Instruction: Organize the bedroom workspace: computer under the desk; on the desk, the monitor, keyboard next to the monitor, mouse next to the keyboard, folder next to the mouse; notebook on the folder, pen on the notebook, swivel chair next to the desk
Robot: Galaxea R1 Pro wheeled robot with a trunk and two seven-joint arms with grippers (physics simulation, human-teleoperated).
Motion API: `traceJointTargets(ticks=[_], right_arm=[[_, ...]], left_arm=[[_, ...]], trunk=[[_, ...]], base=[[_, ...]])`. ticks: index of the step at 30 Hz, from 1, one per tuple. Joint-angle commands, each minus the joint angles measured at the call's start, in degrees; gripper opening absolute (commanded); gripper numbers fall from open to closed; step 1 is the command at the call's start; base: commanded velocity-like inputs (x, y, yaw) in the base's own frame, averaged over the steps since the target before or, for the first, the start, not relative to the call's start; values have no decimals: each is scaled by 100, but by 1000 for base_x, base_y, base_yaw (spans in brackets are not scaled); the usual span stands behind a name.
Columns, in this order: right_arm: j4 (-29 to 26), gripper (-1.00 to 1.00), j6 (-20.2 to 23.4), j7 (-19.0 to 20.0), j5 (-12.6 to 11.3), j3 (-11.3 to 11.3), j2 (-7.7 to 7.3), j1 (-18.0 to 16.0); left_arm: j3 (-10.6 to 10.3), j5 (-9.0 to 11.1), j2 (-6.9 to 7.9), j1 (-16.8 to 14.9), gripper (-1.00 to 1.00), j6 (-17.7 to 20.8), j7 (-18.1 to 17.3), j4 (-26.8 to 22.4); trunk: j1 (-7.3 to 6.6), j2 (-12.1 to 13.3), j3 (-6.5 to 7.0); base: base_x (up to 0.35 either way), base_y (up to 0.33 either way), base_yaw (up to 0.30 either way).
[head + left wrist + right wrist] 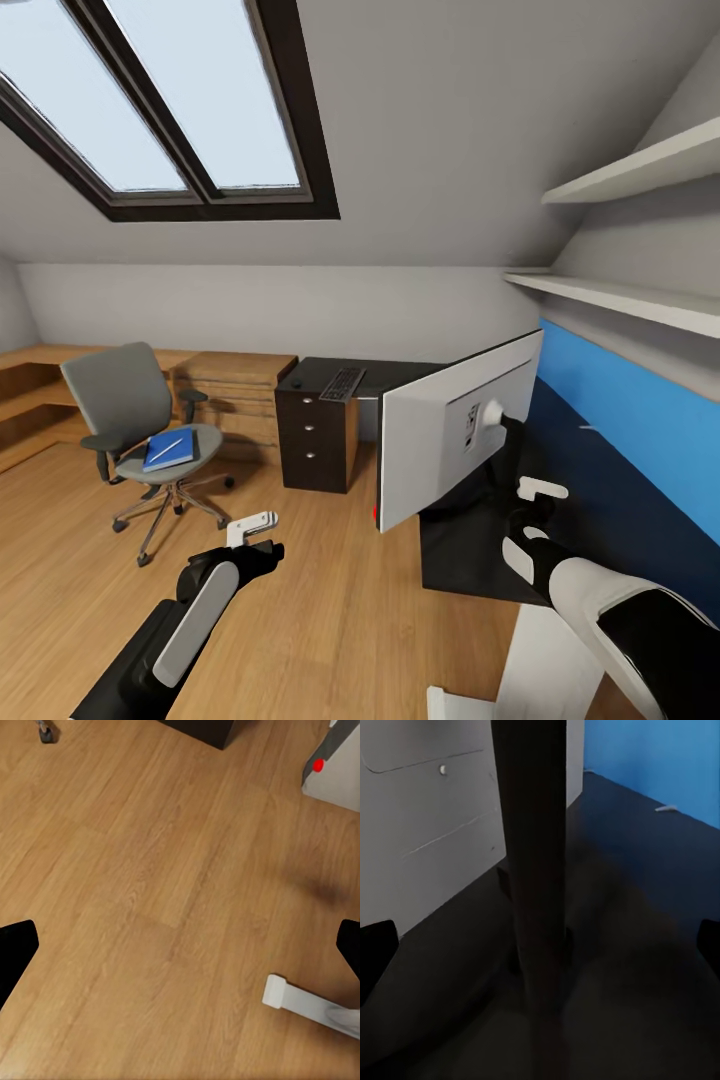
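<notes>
The monitor (450, 440) stands on the black desk (610, 510) with its white-grey back toward me, one lower corner past the desk edge. My right gripper (535, 512) is open at its thin dark stand (529, 870), which stands between the spread fingers. My left gripper (255, 535) hangs open over the wood floor (150, 907). At the left, the grey swivel chair (125, 400) carries the blue folder (168, 452) with a slim white pen (166, 448) on it. The keyboard (342, 383) lies on a black drawer cabinet (312, 440). Computer and notebook are out of view.
A light-wood shelf unit (235, 385) runs along the back wall behind the chair. The blue back panel (640, 400) and two white wall shelves (620, 295) bound the desk's far side. A white desk leg foot (300, 1001) rests on the floor. A small pale object (667, 808) lies near the panel.
</notes>
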Motion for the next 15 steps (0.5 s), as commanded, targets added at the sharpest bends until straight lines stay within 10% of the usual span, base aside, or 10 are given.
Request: traceJointTargets(ticks=[1, 15], right_arm=[[-4, 100, -1, -29, -25, 49, -2, -3], [27, 100, -8, -29, -25, 49, -43, -1]], left_arm=[[-15, 56, 6, -6, 100, 0, 61, -6], [-15, 76, 0, -6, 100, 0, 63, 10]], trunk=[[23, -47, -26], [221, -408, -188]], base=[[0, 0, 0], [0, 0, 0]])
